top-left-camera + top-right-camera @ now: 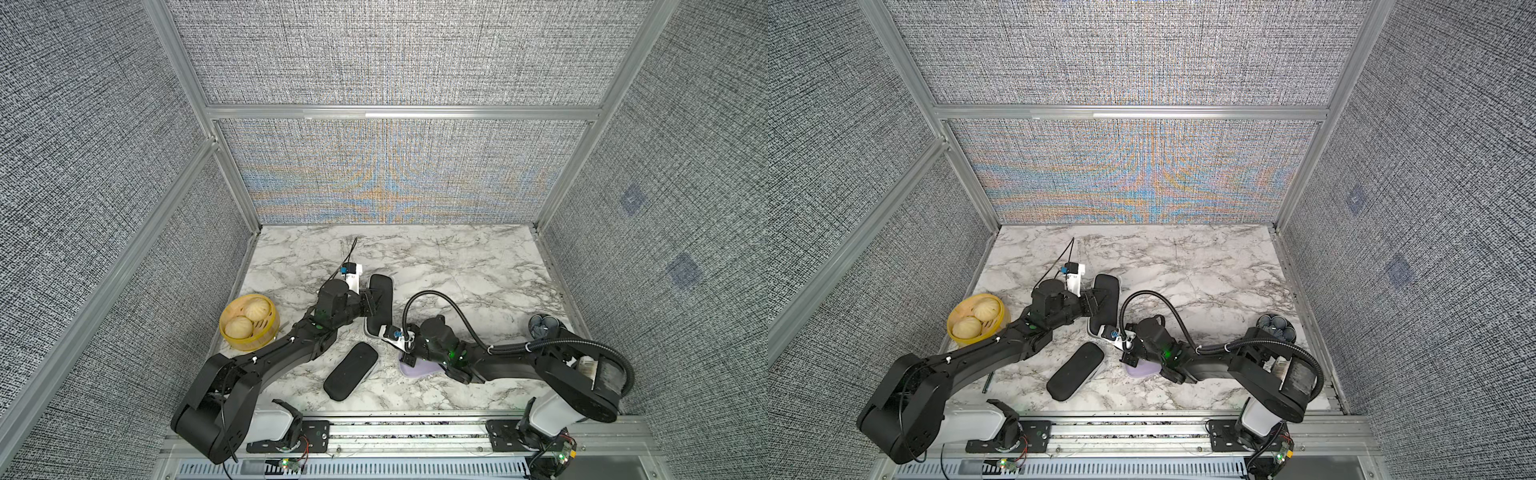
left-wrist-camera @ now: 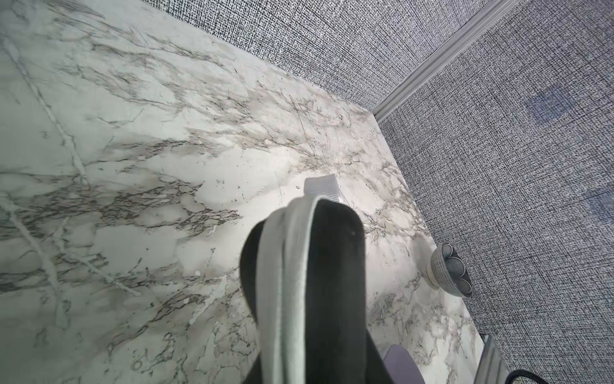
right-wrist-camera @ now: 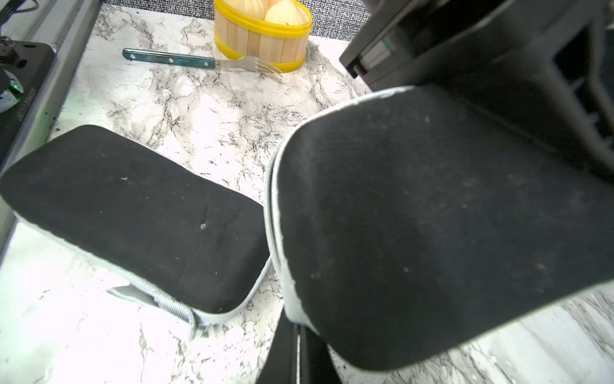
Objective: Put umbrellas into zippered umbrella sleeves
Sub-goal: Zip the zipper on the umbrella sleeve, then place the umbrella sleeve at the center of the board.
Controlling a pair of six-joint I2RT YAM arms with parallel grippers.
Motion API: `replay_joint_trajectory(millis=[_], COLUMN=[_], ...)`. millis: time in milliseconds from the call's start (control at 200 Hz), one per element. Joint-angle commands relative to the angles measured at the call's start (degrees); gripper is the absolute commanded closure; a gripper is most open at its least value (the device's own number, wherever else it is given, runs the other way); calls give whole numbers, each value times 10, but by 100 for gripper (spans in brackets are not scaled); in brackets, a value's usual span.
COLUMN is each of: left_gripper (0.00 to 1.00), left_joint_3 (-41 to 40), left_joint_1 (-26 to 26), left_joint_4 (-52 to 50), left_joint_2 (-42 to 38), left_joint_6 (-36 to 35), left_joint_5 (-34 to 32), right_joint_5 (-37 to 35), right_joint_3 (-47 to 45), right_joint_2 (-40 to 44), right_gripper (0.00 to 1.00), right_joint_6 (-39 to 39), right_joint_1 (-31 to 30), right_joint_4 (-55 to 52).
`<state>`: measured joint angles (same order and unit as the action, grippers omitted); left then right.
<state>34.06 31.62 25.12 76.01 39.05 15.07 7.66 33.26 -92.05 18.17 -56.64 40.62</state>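
- The left gripper clamps the black rigid oblong zippered sleeve across its middle, held up near mid-table above the white marble tabletop.
- The right gripper is pinched tight at that sleeve's near end, against the pale grey zip edge. Whether it has the zip pull is hidden.
- A second black sleeve lies closed just beside, and a lavender sleeve sits partly under the right arm. No loose umbrella shows.
- The shell looks stiff and light, with a grippy fabric face, so it is likely best held across the broad faces at mid-length.
- The zip pull is small and could slip, so the sleeve probably needs bracing against the pull.
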Motion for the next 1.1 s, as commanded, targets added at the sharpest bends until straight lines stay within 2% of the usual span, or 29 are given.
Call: replay_joint_trajectory(millis=[0,105,235,470,706,746,911,1016,1091], left_gripper=[100,100,100,100,100,96,92,80,79], left_joint_3=[-7,-14,-45,-63,-66,-63,-39,-26,-14], left_joint_1=[0,2,13,18,17,17,13,11,6], left_joint_4=[128,165,214,264,310,315,336,357,360], left_joint_2=[8,32,37,71,150,168,247,295,319], left_joint_6=[27,51,67,86,106,108,122,132,136], left_joint_5=[-20,-23,-73,-92,-89,-86,-48,-30,-14], right_joint_5=[29,-2,-39,-154,-121,-114,-104,-111,-114], right_joint_3=[12,24,41,115,160,168,211,241,265], right_joint_2=[-8,-18,-20,-38,-65,-71,-105,-126,-135], right_gripper=[100,100,100,100,100,100,100,100,100], right_joint_6=[-26,-50,-112,-160,-202,-203,-197,-188,-184], right_joint_1=[-13,-29,-35,-20,38,46,67,75,79], right_joint_4=[58,77,86,-63,-158,-175,-238,-278,-303])
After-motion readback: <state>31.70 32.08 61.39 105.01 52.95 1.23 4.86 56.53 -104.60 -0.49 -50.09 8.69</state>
